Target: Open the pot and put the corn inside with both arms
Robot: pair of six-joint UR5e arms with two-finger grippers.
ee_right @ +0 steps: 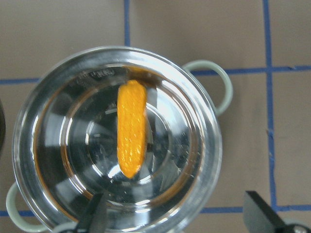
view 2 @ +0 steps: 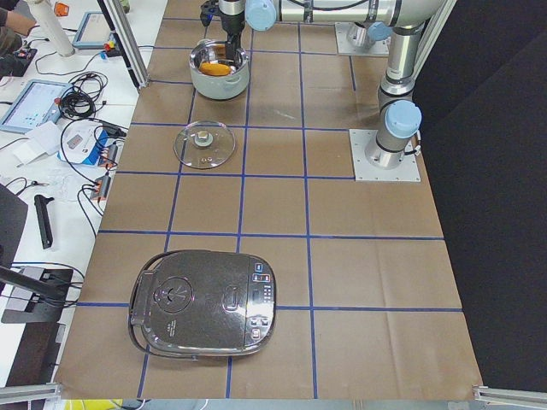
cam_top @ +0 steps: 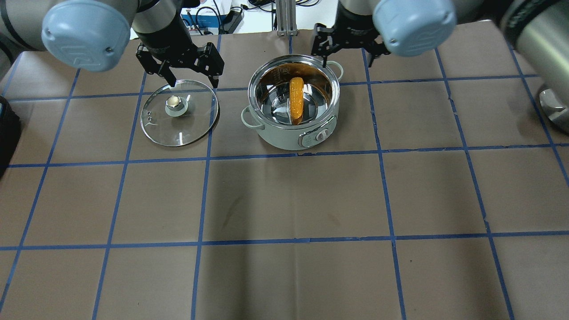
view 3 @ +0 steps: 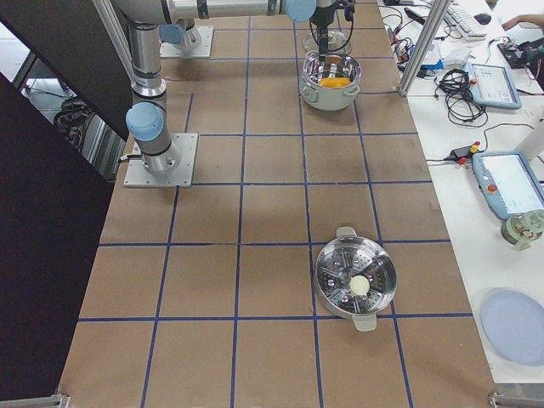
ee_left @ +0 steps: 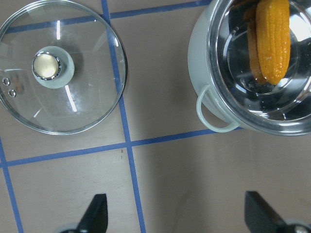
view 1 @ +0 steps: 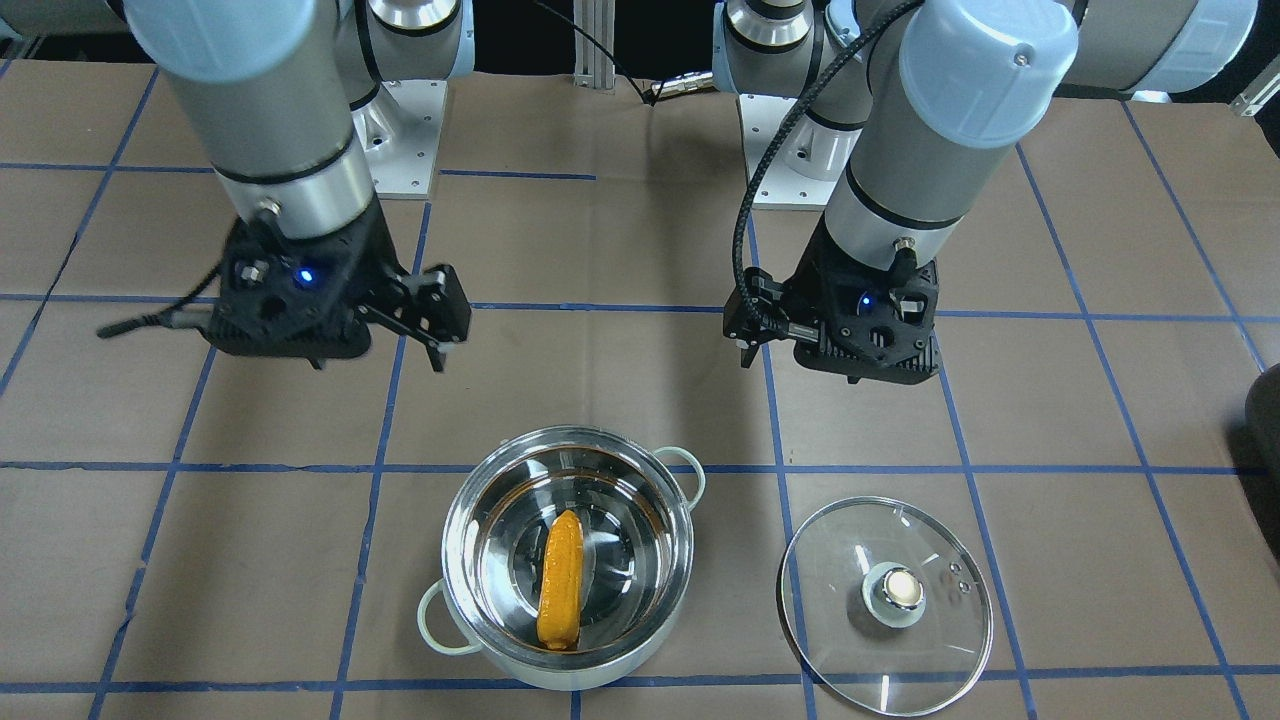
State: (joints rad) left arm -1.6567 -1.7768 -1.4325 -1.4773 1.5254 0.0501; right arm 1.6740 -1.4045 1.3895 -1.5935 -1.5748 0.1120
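Note:
The steel pot (view 1: 572,676) stands open with the yellow-orange corn (view 1: 561,580) lying inside it. The glass lid (view 1: 893,592) with its cream knob lies flat on the table beside the pot. My left gripper (cam_top: 194,80) is open and empty, raised over bare table near the lid (cam_top: 179,112); its wrist view shows the fingertips (ee_left: 97,213) wide apart. My right gripper (cam_top: 346,55) is open and empty, raised just beyond the pot (cam_top: 284,138); its wrist view looks straight down on the corn (ee_right: 132,133) in the pot (ee_right: 29,145).
A black and silver rice cooker (view 2: 205,303) sits at the table's end on my left. A steamer pot (view 3: 355,280) sits at the end on my right. Blue tape lines grid the brown table cover (cam_top: 293,200).

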